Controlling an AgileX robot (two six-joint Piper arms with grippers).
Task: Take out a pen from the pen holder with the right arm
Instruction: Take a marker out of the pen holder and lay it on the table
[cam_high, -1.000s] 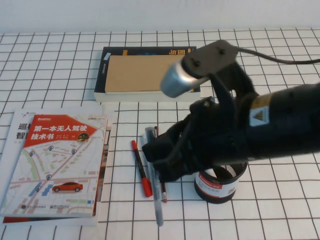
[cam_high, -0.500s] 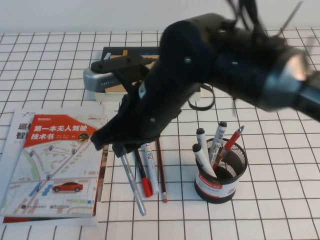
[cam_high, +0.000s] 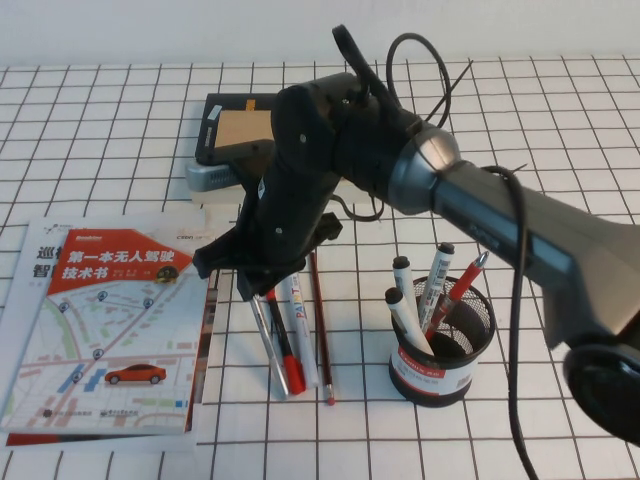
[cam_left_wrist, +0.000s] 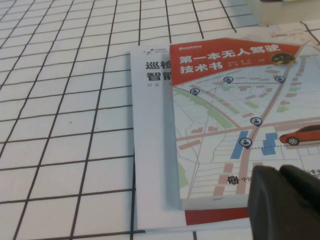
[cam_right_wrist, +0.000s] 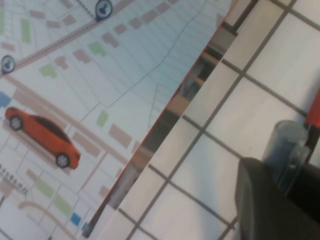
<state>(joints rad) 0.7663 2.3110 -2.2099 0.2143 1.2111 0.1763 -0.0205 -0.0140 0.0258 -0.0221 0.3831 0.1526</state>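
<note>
swung clear of pen holder (cam_high: 442, 350), clear pen (cam_high: 265, 335) clamped in right gripper (cam_high: 258, 288) jaws: extraction looks done; left gripper (cam_left_wrist: 285, 200) parked short of book (cam_left_wrist: 230, 110).

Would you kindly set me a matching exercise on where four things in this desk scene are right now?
Things:
1. clear pen
2. red pen
3. pen holder
4. map-cover book

Places or states:
A. upright on the table, pens standing inside
B. lying on the table beside the white marker
C. in front of the left gripper, which stays short of its cover
D. between the jaws of the right gripper, just off the book's edge

Pairs: 1-D, 2-B, 3-A, 4-C
</note>
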